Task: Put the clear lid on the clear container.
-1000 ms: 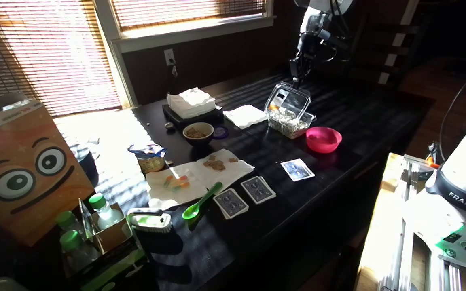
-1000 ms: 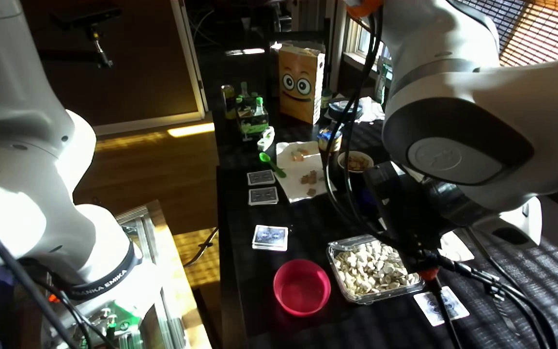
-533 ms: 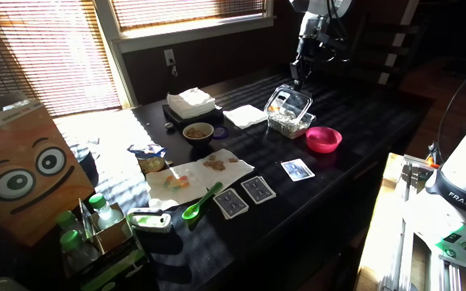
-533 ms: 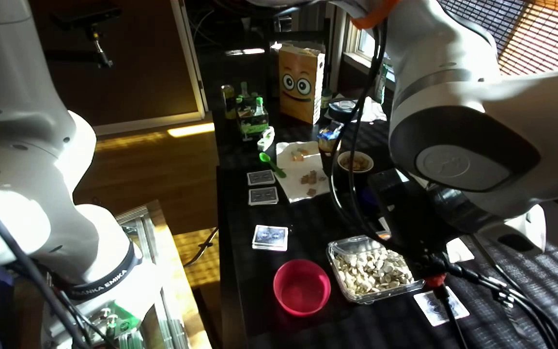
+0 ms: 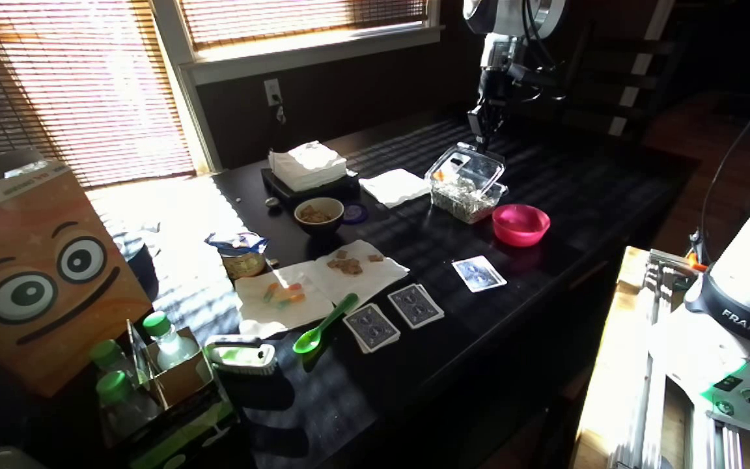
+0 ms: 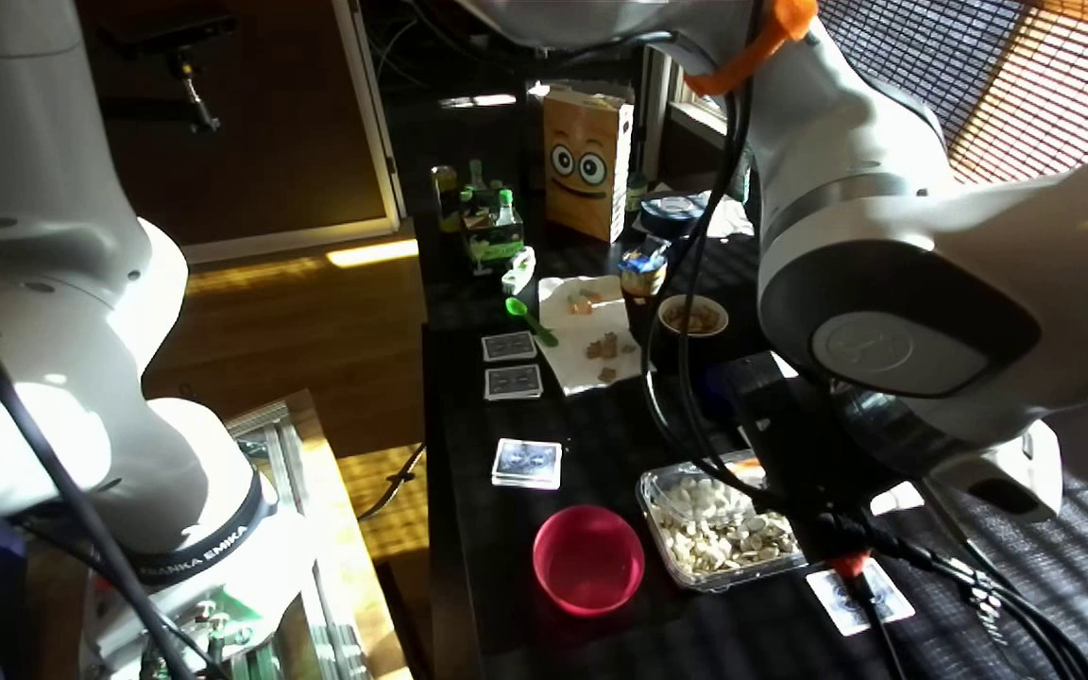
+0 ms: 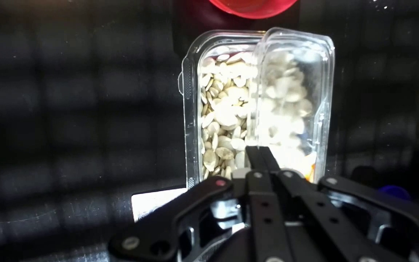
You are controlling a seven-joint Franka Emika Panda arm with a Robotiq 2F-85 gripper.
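Claw (image 7: pixel 262 155) pointing down, its two fingers together with hardly a seam between them, tips at the raised edge of the clear lid (image 7: pixel 293 58); whether they pinch that edge or only bear against it, I cannot tell from here. The lid slants above the clear container (image 7: pixel 190 123), low along one long side and lifted at the opposite edge; in the wrist view a strip of pale oval seeds (image 7: pixel 224 87) lies uncovered, while others show through the plastic. Just off one short end of the container, on the dark table (image 5: pixel 427 244), sits a pink bowl (image 5: pixel 521 236). Farther along, in an exterior view: three piles of playing cards (image 5: pixel 416 306), a green spoon (image 5: pixel 334 317), a dark bowl (image 5: pixel 319 228) holding brown squares (image 5: pixel 314 213), a stack of white napkins (image 5: pixel 308 166), and an orange box (image 5: pixel 49 260) printed with a smiling face.
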